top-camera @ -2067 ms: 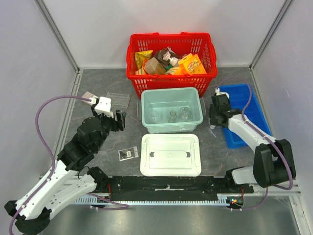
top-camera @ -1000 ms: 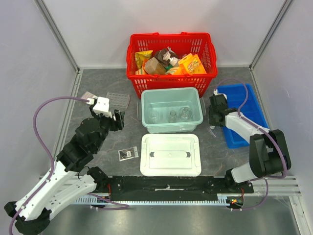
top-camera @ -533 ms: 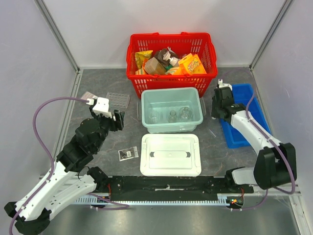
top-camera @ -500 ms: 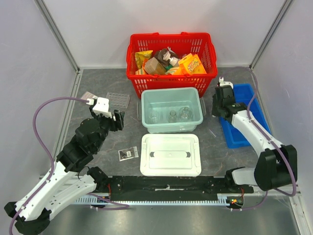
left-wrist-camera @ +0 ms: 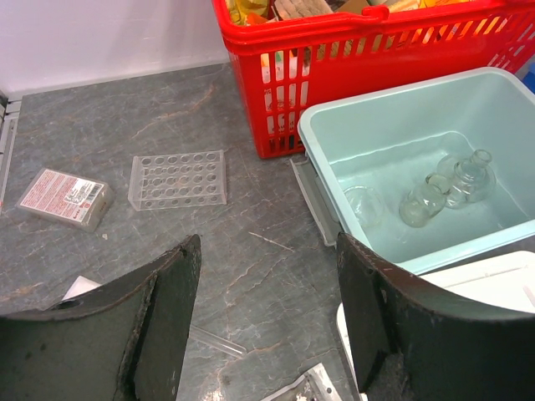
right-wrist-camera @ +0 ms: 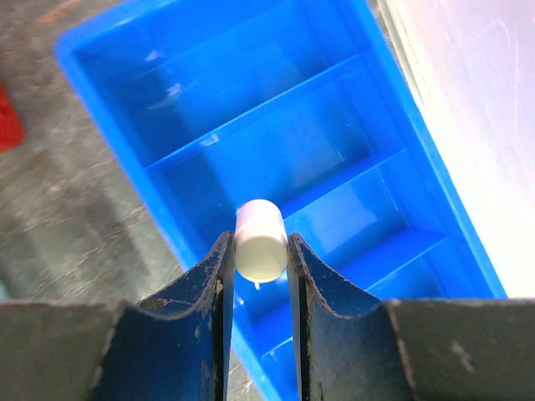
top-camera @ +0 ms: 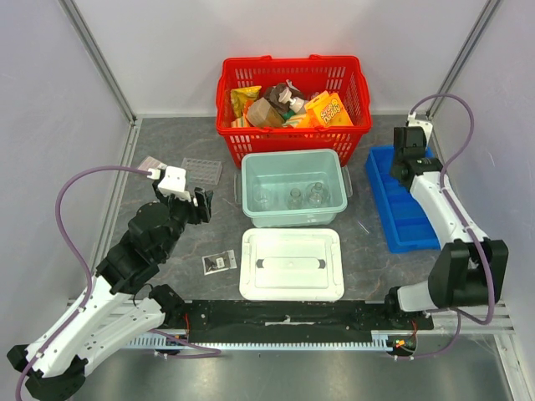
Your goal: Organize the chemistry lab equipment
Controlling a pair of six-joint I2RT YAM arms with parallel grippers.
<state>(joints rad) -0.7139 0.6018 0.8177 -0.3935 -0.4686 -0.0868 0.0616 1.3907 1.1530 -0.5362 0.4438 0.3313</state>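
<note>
Three flasks [left-wrist-camera: 422,202] (in bin [left-wrist-camera: 393,125]), one vial [right-wrist-camera: 260,234], one well plate [left-wrist-camera: 178,179]

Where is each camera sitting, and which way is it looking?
Top external: high above and behind the arms, looking down on the table; both whole arms show.
Left wrist: on the left arm, facing forward and down at the well plate, red basket, green tub with flasks; open left gripper frames the bottom.
Right wrist: on the right arm, looking down into the blue tray; right gripper pinches a white vial.
Shared: top and left wrist both see basket and tub; top and right wrist, the tray.
</note>
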